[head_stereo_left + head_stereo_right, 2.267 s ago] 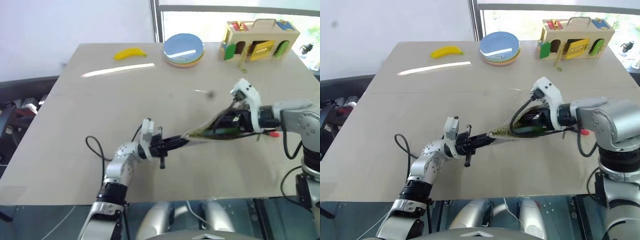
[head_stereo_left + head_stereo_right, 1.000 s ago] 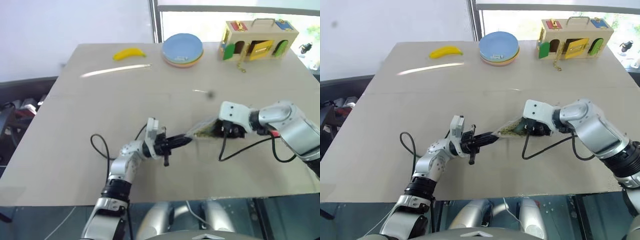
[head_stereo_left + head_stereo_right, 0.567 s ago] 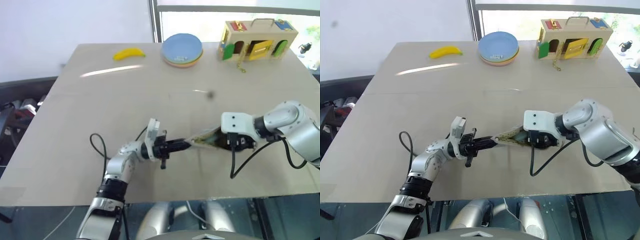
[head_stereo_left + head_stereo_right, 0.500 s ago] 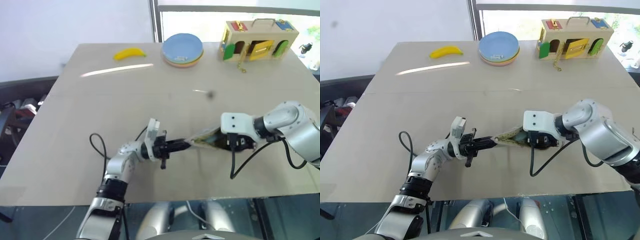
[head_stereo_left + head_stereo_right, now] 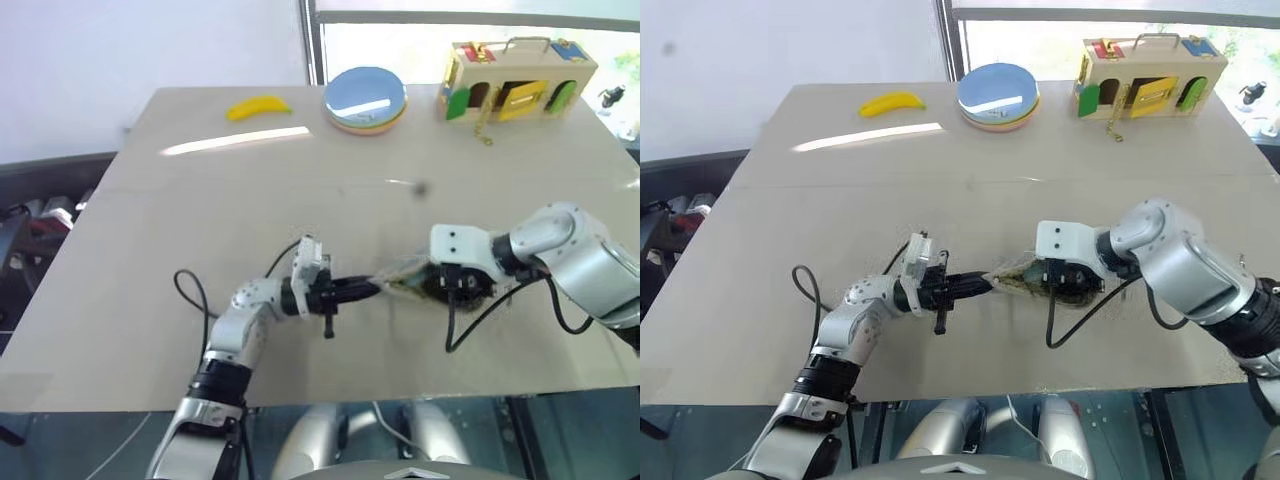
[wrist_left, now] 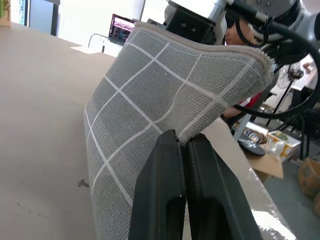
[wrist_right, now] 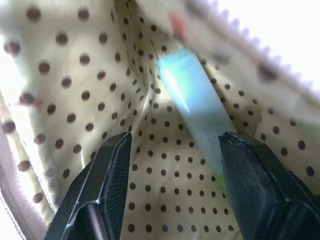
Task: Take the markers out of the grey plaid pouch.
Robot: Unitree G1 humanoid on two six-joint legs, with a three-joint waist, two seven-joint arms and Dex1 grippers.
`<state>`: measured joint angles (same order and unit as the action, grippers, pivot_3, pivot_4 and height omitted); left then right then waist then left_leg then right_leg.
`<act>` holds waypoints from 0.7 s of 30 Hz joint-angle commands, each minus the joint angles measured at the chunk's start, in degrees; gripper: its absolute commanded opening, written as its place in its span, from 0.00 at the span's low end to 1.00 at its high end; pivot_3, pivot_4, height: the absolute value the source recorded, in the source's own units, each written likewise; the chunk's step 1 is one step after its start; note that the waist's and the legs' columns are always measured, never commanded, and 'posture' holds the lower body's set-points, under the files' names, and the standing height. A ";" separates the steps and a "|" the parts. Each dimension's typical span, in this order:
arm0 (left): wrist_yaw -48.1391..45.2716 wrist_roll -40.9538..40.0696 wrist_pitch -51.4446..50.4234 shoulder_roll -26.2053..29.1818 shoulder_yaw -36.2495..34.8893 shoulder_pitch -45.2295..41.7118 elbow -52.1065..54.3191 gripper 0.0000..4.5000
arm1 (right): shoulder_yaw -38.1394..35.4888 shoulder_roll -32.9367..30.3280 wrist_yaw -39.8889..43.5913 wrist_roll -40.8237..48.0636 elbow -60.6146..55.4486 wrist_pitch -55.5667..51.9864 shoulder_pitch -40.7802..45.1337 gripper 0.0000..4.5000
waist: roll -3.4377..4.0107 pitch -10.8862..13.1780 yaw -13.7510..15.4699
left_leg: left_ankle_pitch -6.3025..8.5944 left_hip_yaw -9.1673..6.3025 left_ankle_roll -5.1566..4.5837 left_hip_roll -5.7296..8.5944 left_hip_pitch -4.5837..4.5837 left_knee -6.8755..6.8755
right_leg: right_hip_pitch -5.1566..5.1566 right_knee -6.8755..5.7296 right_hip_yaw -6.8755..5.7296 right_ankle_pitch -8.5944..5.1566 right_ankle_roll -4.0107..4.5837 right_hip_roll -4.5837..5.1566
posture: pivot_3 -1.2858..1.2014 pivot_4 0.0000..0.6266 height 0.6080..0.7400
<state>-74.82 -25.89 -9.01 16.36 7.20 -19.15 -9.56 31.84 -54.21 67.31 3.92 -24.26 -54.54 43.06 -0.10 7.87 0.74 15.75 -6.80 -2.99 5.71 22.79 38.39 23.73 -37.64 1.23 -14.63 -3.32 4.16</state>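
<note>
Gripping: left fingers (image 6: 182, 150) pinched together on the grey plaid pouch (image 6: 165, 95) edge.
Right fingers (image 7: 175, 160): apart inside the pouch's lining, flanking a green marker (image 7: 192, 105).
Room: bare surface (image 5: 200, 220) around.

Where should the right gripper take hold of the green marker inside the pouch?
Grip the green marker across its shaft, entering straight through the grey plaid pouch mouth. The right gripper is open inside the dotted lining, the marker slanting between its fingers; the left gripper pinches the far end.
</note>
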 commanded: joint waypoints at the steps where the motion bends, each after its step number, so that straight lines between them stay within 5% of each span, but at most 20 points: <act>1: -0.06 1.12 3.48 0.66 0.35 -0.04 3.06 0.00 | 0.00 0.15 0.24 -0.65 -0.34 -0.22 1.68 0.63 | 0.00 0.00 0.01 | 0.00 0.00 0.00 0.00 0.00 0.00 | 0.00 0.00 0.00 0.00 0.00 0.00 | 0.52 0.24 1.00; 3: -0.09 1.63 4.17 1.23 0.67 0.23 3.35 0.00 | 0.27 0.54 0.26 -0.73 -0.01 -0.29 2.02 0.63 | 0.00 0.00 -0.02 | 0.00 0.00 0.00 0.00 0.00 0.00 | 0.00 0.00 0.00 0.00 0.00 0.00 | 0.52 0.24 1.00; 4: 0.25 2.24 4.87 1.41 0.77 0.37 3.10 0.15 | 0.56 0.93 0.25 -0.77 0.19 -0.37 2.32 0.64 | 0.00 0.00 -0.04 | 0.00 0.00 0.00 0.00 0.00 0.00 | 0.00 0.00 0.00 0.00 0.00 0.00 | 0.52 0.24 1.00; 8: 1.41 4.58 6.79 1.74 1.59 0.10 2.38 0.39 | 1.34 2.08 0.22 -0.87 0.75 -0.53 3.28 0.64 | 0.00 0.00 -0.06 | 0.00 0.00 0.00 0.00 0.00 -0.01 | 0.01 -0.01 0.01 0.00 0.00 -0.01 | 0.52 0.24 1.00; 21: 9.02 16.71 13.77 4.79 5.75 -2.21 4.69 0.39 | 2.42 3.20 0.18 -1.84 2.13 -0.95 4.74 0.64 | 0.01 0.00 -0.02 | 0.00 0.00 0.00 0.00 0.00 -0.01 | 0.01 -0.01 0.00 0.00 0.00 -0.01 | 0.52 0.24 1.00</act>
<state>-66.76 -10.21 4.06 20.76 12.31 -20.78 -7.18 34.62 -50.81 67.17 2.60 -21.47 -55.68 46.42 -0.09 7.87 0.72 15.75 -6.80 -2.99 5.72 22.79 38.38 23.74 -37.65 1.24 -14.63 -3.32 4.16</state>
